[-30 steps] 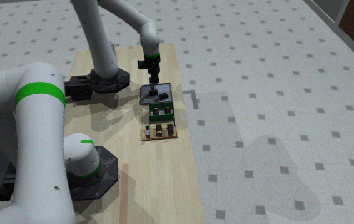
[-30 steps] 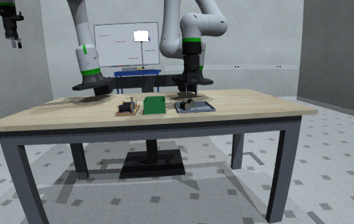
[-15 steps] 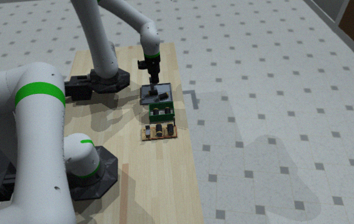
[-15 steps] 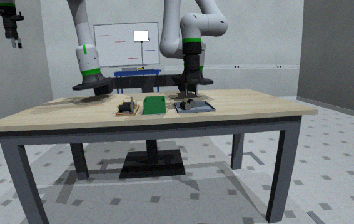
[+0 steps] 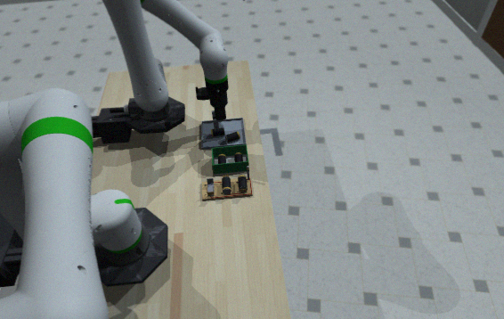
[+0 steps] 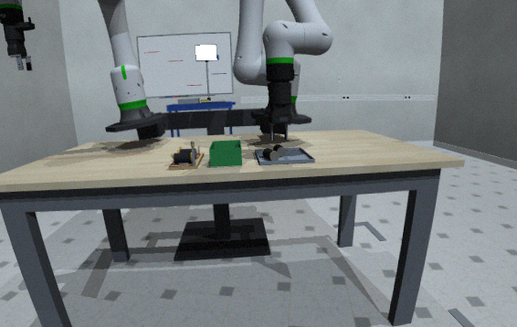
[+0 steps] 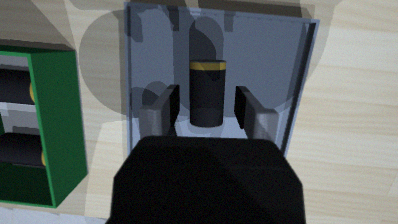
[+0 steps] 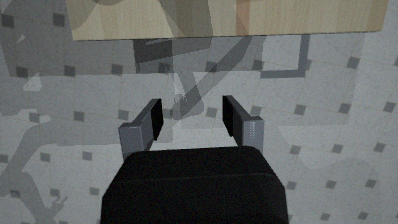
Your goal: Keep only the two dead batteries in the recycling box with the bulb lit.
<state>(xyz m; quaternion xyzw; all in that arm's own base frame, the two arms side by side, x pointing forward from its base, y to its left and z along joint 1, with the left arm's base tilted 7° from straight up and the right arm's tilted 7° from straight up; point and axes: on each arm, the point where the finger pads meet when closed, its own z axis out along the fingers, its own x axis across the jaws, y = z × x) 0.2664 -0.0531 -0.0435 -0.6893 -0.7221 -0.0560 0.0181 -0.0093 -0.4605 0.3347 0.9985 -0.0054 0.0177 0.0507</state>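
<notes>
The left gripper (image 5: 218, 119) (image 6: 279, 138) (image 7: 207, 98) hangs wide open over the gray tray (image 5: 205, 143) (image 6: 307, 162) (image 7: 280, 40), a black battery (image 5: 218, 132) (image 6: 279, 149) (image 7: 207, 97) between its fingers but ungripped (a second battery (image 5: 232, 136) (image 6: 270, 154) lies in the tray too). The green recycling box (image 5: 230, 169) (image 6: 226, 153) (image 7: 62, 125) stands upright beside the tray, two batteries inside, while the right gripper (image 6: 25, 68) (image 8: 192, 109), fully open and holding nothing, hangs well apart from them.

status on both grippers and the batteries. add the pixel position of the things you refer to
Left gripper (image 5: 219, 118) (image 6: 279, 138) (image 7: 207, 107) open above tray (image 5: 207, 144) (image 6: 303, 161) (image 7: 305, 65), battery (image 7: 207, 97) unheld. Right gripper (image 6: 25, 68) (image 8: 192, 117) open, empty. Two batteries in green box (image 5: 230, 168) (image 6: 226, 154) (image 7: 62, 125).
</notes>
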